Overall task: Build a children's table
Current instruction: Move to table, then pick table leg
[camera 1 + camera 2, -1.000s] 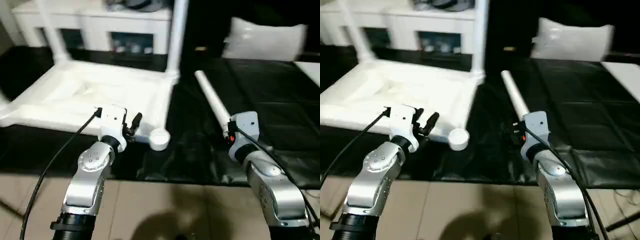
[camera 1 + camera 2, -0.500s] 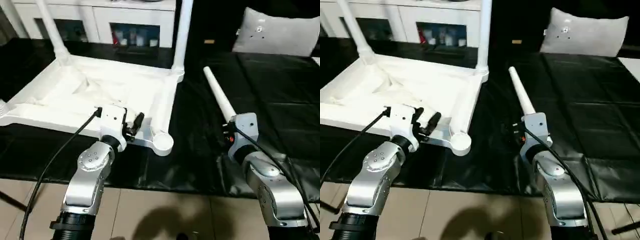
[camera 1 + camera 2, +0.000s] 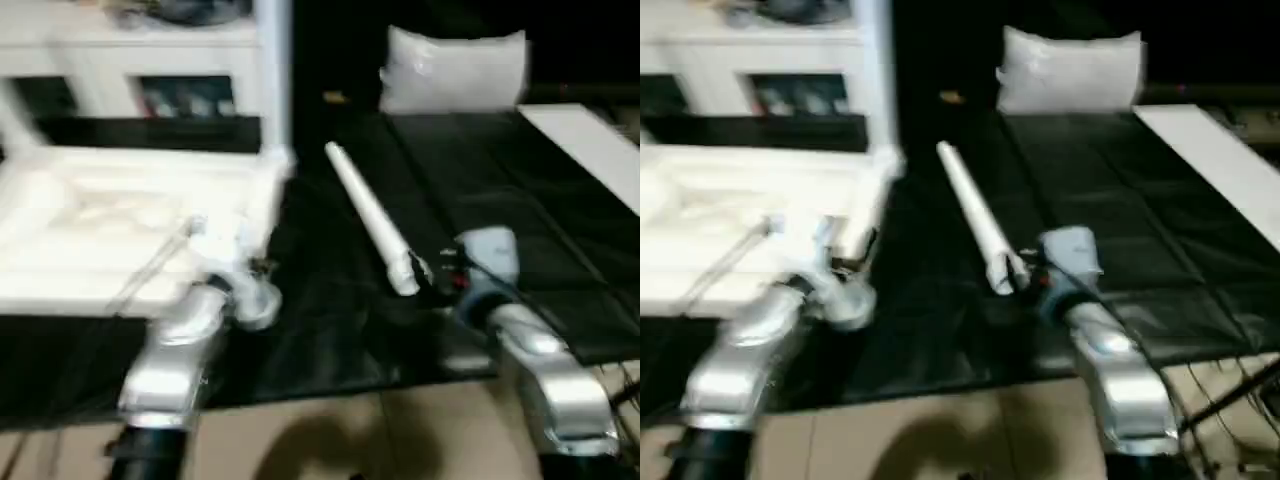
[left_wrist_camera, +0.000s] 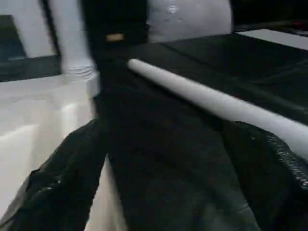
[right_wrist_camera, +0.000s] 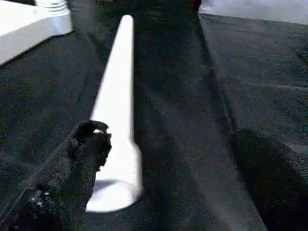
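Note:
The children's table top point(image 3: 90, 230) lies upside down on the left of the black mat, with one white leg point(image 3: 272, 80) standing in its far right corner socket. A loose white leg point(image 3: 365, 215) lies on the mat to its right. My left gripper point(image 3: 255, 268) is at the top's near right corner socket point(image 3: 258, 305); in the left wrist view its fingers point(image 4: 62, 173) stand wide apart with nothing between them. My right gripper point(image 5: 168, 136) is open around the loose leg's point(image 5: 115, 110) thick near end, which lies close to one finger point(image 5: 72, 163).
A white cabinet point(image 3: 130, 60) stands behind the table top. A white cushion point(image 3: 455, 65) lies at the back and a white board point(image 3: 590, 140) at the far right. The black mat point(image 3: 520, 200) ends at beige floor point(image 3: 350, 440) near me.
The whole picture has swung left and blurred, so the camera moved. Both grippers have moved right relative to the corner socket and the leg's end.

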You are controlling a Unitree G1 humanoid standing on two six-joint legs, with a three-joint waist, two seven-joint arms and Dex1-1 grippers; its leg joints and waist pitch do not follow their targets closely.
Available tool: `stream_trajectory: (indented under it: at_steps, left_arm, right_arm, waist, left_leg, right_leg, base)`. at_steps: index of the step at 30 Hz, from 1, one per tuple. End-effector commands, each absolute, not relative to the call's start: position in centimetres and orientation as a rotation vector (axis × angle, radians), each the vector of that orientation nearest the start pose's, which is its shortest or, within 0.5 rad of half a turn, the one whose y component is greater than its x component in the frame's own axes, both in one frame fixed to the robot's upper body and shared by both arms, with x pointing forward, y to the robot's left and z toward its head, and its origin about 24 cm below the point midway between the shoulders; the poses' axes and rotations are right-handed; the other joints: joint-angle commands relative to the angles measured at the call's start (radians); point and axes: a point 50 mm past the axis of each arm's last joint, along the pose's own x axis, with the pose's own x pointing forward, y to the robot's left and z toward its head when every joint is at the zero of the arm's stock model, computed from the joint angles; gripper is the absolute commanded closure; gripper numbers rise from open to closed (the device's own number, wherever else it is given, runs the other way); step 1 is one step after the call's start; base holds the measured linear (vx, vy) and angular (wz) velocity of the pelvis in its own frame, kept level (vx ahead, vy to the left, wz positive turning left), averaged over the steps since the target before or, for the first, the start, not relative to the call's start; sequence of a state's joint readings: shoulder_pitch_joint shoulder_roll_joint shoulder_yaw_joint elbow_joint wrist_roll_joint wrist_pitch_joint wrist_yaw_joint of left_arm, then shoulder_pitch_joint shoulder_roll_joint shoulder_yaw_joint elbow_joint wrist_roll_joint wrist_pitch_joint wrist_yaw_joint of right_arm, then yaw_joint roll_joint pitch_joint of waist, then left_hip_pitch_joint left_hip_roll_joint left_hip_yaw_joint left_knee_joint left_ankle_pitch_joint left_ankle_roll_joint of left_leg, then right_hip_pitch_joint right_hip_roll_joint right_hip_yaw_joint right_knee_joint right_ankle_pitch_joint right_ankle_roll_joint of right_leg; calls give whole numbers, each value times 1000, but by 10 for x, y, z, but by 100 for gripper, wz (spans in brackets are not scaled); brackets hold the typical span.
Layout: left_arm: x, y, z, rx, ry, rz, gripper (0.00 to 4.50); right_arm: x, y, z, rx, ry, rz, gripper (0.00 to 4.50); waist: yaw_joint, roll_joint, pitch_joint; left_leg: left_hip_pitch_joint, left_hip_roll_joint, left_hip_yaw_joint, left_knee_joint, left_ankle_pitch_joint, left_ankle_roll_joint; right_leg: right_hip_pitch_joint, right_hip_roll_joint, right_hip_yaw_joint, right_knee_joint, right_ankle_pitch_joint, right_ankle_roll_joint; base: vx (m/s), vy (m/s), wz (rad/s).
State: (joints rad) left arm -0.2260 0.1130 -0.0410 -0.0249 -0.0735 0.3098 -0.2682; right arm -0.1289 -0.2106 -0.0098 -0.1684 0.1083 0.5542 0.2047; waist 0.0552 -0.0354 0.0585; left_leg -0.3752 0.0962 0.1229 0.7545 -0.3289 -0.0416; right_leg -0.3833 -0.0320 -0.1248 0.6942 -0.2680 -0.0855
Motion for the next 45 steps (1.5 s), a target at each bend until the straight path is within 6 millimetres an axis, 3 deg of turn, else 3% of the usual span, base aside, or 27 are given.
stream_trajectory:
  at_steps: [1, 2, 3, 4, 5, 6, 8, 9, 10, 11, 12, 13, 14, 15, 16, 17, 18, 19, 20, 21, 24, 27, 30, 31, 34, 35, 45]
  left_arm:
    - [293, 140, 78, 56, 82, -331, 4]
    - [293, 140, 78, 56, 82, -331, 4]
    - [293, 140, 78, 56, 83, -330, 1]
    - [293, 140, 78, 56, 83, -330, 1]
    - [293, 140, 78, 56, 83, -330, 1]
    - [293, 140, 78, 56, 84, -330, 1]
    - [293, 140, 78, 58, 84, -330, 1]
    - [294, 140, 78, 62, 85, -328, 1]
    - [294, 140, 78, 65, 85, -326, 1]
    - [294, 140, 78, 68, 85, -323, 1]
    - [294, 141, 78, 70, 83, -317, 1]
    - [294, 141, 78, 70, 82, -316, 1]
    - [294, 143, 78, 70, 85, -315, 1]
    - [294, 144, 78, 70, 86, -315, 1]
    - [294, 146, 79, 58, 87, -323, 1]
    - [294, 146, 80, 43, 85, -342, 1]
    - [293, 147, 80, 47, 90, -356, 1]
    - [293, 147, 80, 48, 91, -358, 1]
    - [293, 147, 80, 55, 96, -370, 1]
    - [293, 146, 82, 67, 105, -416, 1]
    - [294, 141, 86, 81, 111, -491, 1]
    - [294, 138, 88, 120, 129, -559, 1]
    - [295, 137, 88, 175, 157, -639, 1]
    - [296, 140, 88, 188, 171, -649, 1]
    - [297, 143, 89, 211, 186, -665, 1]
    - [298, 144, 90, 228, 197, -672, 1]
    - [295, 142, 89, 244, 236, -724, 1]
  right_arm:
    - [273, -161, 70, -81, 249, 255, 0]
    - [273, -161, 70, -81, 249, 256, 0]
    - [273, -161, 70, -83, 247, 260, 0]
    - [273, -160, 70, -84, 247, 262, 0]
    - [273, -160, 70, -90, 244, 268, 0]
    - [273, -160, 70, -96, 241, 275, 0]
    - [273, -160, 70, -97, 243, 276, 0]
    - [273, -159, 70, -99, 243, 278, 0]
    - [273, -159, 70, -100, 243, 279, 0]
    - [273, -159, 70, -102, 243, 280, 0]
    - [274, -159, 71, -106, 240, 283, 0]
    - [274, -159, 71, -108, 239, 285, 0]
    - [275, -158, 72, -109, 237, 291, 0]
    - [276, -158, 73, -113, 235, 295, 0]
    - [277, -158, 75, -114, 233, 298, 0]
    - [279, -158, 76, -116, 232, 301, 0]
    - [280, -158, 77, -119, 232, 303, 0]
    - [280, -158, 77, -120, 232, 303, 0]
    - [281, -157, 77, -124, 234, 309, 0]
    - [285, -156, 76, -147, 265, 314, 0]
    - [294, -158, 74, -164, 303, 283, 0]
    - [305, -156, 76, -180, 318, 285, 0]
    - [320, -150, 79, -168, 352, 342, 0]
    - [326, -145, 81, -141, 365, 374, 0]
    - [339, -138, 85, -91, 403, 412, 0]
    - [344, -135, 86, -66, 425, 430, 0]
    - [360, -107, 71, 15, 687, 578, 0]
  waist:
    - [30, 2, -38]
    - [30, 37, -28]
    - [6, 69, -20]
    - [-8, 101, -53]
    - [-30, 77, -43]
    - [-33, 79, -58]
    - [-60, 55, -53]
    - [-51, 25, -63]
    - [-30, -6, -76]
    - [0, -9, -84]
    - [4, -11, -81]
    - [6, -3, -84]
    - [4, 38, -91]
    - [-20, 57, -94]
    - [-29, 59, -106]
    - [-49, 55, -108]
    - [-40, 52, -100]
    - [-35, 43, -94]
    - [-12, 30, -81]
    - [4, 35, -72]
    - [-7, 45, -58]
    - [-8, 41, -45]
    - [-1, 36, -50]
    - [1, 46, -50]
    - [-3, 44, -55]
    - [1, 53, -58]
    - [22, 51, -82]
  left_leg:
    - [-40, 20, -11, -52, 232, 67]
    - [-22, 60, -15, -108, 194, 125]
    - [-22, 161, -74, -203, -39, 127]
    - [47, 246, -153, -277, -356, 179]
    - [82, 255, -167, -290, -442, 200]
    - [137, 205, -149, -267, -437, 217]
    - [119, 146, -133, -250, -277, 294]
    - [38, 78, -66, -195, -115, 298]
    - [-35, 13, -18, -118, -36, 274]
    - [-105, 32, -30, -47, 73, 205]
    - [-104, 25, -30, -88, 223, 115]
    - [-93, 24, -28, -119, 293, 81]
    - [-50, 55, -40, -167, 375, 74]
    - [-17, 121, -84, -165, 448, 160]
    - [23, 157, -112, -155, 544, 215]
    - [70, 202, -161, -150, 781, 331]
    - [60, 185, -147, -145, 805, 342]
    - [35, 161, -123, -149, 735, 317]
    - [-21, 108, -60, -160, 486, 229]
    - [-19, 111, -46, -179, 251, 139]
    - [7, 137, -43, -219, -4, 29]
    - [15, 128, -27, -232, -192, -40]
    - [10, 127, -19, -234, -169, -52]
    - [12, 128, -18, -234, -170, -53]
    - [7, 128, -13, -237, -149, -57]
    - [7, 131, -12, -236, -133, -58]
    - [2, 132, 12, -217, 71, 14]
  right_leg:
    - [80, -156, 78, -212, -362, 229]
    - [84, -162, 55, -260, -463, 190]
    - [124, -126, 12, -226, -444, 179]
    - [102, -59, 7, -31, -281, 140]
    - [50, -52, 37, 6, -214, 104]
    - [-6, -48, 58, 17, -62, 54]
    - [-11, -63, 84, -28, 32, 73]
    - [68, -132, 134, -121, 177, 15]
    - [154, -157, 179, -139, 276, 13]
    - [215, -228, 224, -140, 421, 19]
    - [190, -158, 150, -93, 668, 88]
    - [179, -123, 121, -72, 770, 106]
    - [149, -94, 86, -53, 840, 117]
    - [113, -81, 80, -19, 775, 133]
    - [84, -85, 87, -5, 702, 127]
    - [26, -120, 120, -9, 487, 97]
    - [20, -144, 145, -43, 379, 61]
    - [38, -147, 150, -59, 385, 44]
    - [83, -149, 145, -81, 439, 17]
    - [94, -147, 137, -100, 344, -10]
    - [80, -114, 127, -106, 78, -119]
    - [66, -122, 138, -132, -186, -130]
    - [61, -126, 138, -143, -272, -95]
    - [57, -126, 138, -141, -268, -94]
    - [53, -123, 135, -135, -209, -102]
    - [53, -126, 134, -131, -177, -106]
    - [56, -118, 123, -97, 246, -155]
  base:
    - [94, -100, -14]
    - [115, -43, -12]
    - [169, 37, -37]
    - [169, 37, -37]
    - [212, 47, -33]
    - [196, 20, 9]
    - [174, -3, 11]
    - [157, -71, 4]
    - [157, -71, 4]
    - [156, -84, -1]
    - [117, -83, -10]
    - [117, -83, -10]
    - [0, 0, 0]
    - [0, 0, 0]
    - [0, 0, 0]
    - [70, 1, -10]
    - [0, 0, 0]
    - [0, 0, 0]
    - [0, 0, 0]
    - [0, 0, 0]
    - [-62, 10, 0]
    - [-95, 16, -2]
    - [-83, 17, -6]
    - [-71, 20, -7]
    - [-18, 8, -2]
    - [0, 0, 0]
    - [0, 0, 0]
